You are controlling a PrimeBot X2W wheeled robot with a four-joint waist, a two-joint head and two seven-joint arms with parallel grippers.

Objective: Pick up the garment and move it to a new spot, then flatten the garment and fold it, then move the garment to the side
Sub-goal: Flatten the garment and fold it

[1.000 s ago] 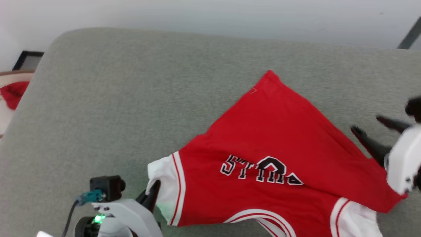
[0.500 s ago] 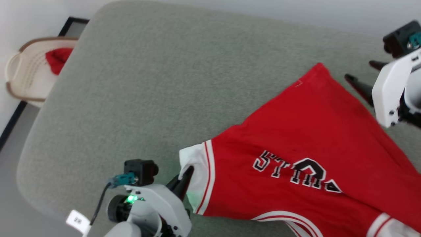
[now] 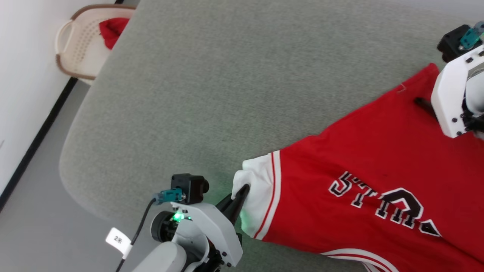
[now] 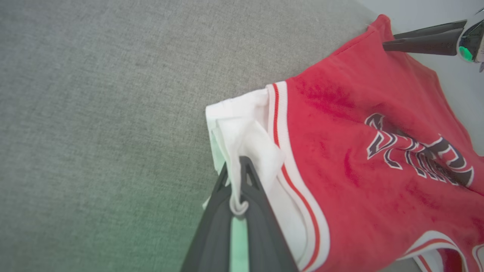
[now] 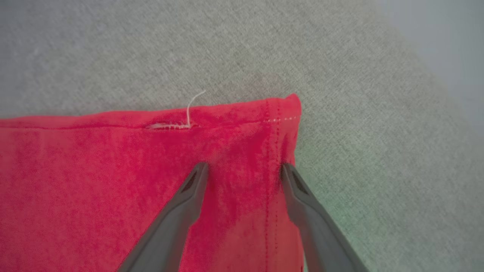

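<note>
The garment (image 3: 363, 158), bright red with black-and-white lettering, lies spread on the grey padded surface (image 3: 227, 94). Its white sleeve (image 3: 255, 189) with red stripes points left. My left gripper (image 3: 239, 197) is shut on the sleeve's edge; in the left wrist view a fold of white cloth (image 4: 245, 151) is pinched between the closed fingertips of my left gripper (image 4: 236, 172). My right gripper (image 5: 244, 166) stands open over the garment's far red hem corner (image 5: 280, 113), one finger on the cloth and one at its side edge. Its white housing hides part of the fingers in the head view.
A cream laundry basket (image 3: 81, 43) holding a red cloth (image 3: 113, 25) stands on the floor past the surface's far left corner. The surface's rounded left edge (image 3: 70, 151) drops to grey floor. Bare grey surface stretches left of and beyond the garment.
The head camera has swung, shifting the whole picture. My right gripper has moved from beside the garment's right edge to over its far hem corner. The left gripper keeps its hold on the sleeve.
</note>
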